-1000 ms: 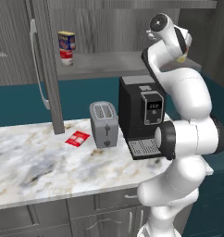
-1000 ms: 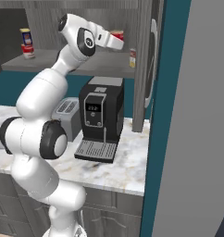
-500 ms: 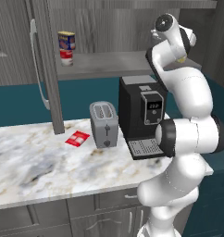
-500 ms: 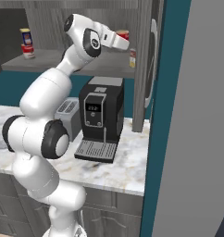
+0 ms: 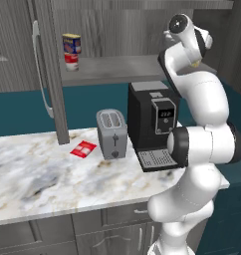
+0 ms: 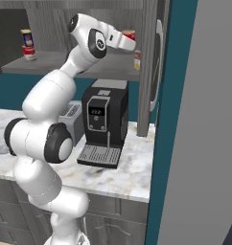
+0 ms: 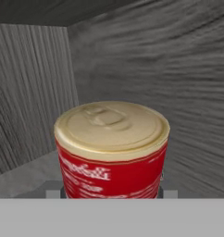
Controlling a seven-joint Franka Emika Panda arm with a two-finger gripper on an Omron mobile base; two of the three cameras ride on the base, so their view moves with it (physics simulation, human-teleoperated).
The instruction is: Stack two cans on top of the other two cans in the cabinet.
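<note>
The grey wood-grain cabinet (image 5: 117, 30) held a blue can (image 5: 71, 43) stacked on a red can (image 5: 72, 62) at the shelf's left. At its right, above the cream can (image 6: 137, 60), the end effector (image 6: 129, 42) pinched a red, pale-lidded can (image 7: 112, 150).

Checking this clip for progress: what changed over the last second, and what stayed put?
The arm swung the gripper with its red can rightward along the cabinet shelf, toward the pale can. The grip stayed closed on it. The blue can on a red can, toaster and coffee machine didn't move.
</note>
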